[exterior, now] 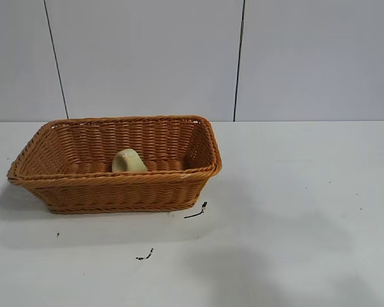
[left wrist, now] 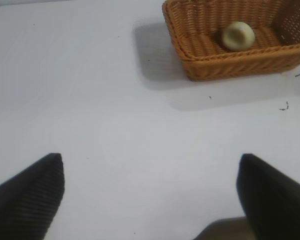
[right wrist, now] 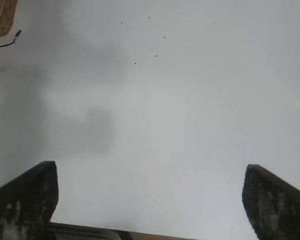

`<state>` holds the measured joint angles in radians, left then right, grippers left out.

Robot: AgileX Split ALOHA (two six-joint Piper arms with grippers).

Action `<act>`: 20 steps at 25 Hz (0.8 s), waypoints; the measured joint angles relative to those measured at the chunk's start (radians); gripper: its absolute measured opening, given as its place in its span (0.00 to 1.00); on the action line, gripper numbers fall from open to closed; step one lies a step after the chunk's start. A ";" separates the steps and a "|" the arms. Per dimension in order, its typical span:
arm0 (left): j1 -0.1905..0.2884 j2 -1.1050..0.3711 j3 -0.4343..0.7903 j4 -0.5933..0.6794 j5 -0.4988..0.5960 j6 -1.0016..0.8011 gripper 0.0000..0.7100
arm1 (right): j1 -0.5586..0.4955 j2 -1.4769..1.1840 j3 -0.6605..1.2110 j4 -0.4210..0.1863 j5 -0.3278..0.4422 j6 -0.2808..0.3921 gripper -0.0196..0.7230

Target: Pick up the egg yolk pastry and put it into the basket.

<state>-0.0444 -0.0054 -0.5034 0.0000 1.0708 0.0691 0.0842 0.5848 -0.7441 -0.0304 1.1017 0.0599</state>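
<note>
The egg yolk pastry (exterior: 128,161) lies inside the orange-brown wicker basket (exterior: 115,192) at the left of the white table. It also shows in the left wrist view (left wrist: 238,36), resting on the floor of the basket (left wrist: 230,67). My left gripper (left wrist: 150,172) is open and empty over bare table, well away from the basket. My right gripper (right wrist: 150,182) is open and empty over bare table; only a corner of the basket (right wrist: 1,20) shows in its view. Neither arm shows in the exterior view.
Small black marks (exterior: 196,212) lie on the table in front of the basket's right corner, with another mark (exterior: 145,255) nearer the front. A grey panelled wall stands behind the table.
</note>
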 joint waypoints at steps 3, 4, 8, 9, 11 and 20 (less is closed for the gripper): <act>0.000 0.000 0.000 0.000 0.000 0.000 0.98 | 0.000 -0.159 0.123 0.014 -0.031 -0.002 0.96; 0.000 0.000 0.000 0.000 0.000 0.000 0.98 | 0.000 -0.206 0.151 0.019 -0.040 -0.004 0.96; 0.000 0.000 0.000 0.000 0.000 0.000 0.98 | 0.000 -0.338 0.245 0.022 -0.052 -0.004 0.96; 0.000 0.000 0.000 0.000 0.000 0.000 0.98 | 0.000 -0.359 0.251 0.022 -0.052 -0.004 0.96; 0.000 0.000 0.000 0.000 0.000 0.000 0.98 | 0.000 -0.379 0.255 0.030 -0.061 -0.004 0.96; 0.000 0.000 0.000 0.000 0.000 0.000 0.98 | -0.041 -0.381 0.255 0.030 -0.070 -0.004 0.96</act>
<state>-0.0444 -0.0054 -0.5034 0.0000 1.0708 0.0691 0.0436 0.2038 -0.4890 0.0000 1.0314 0.0556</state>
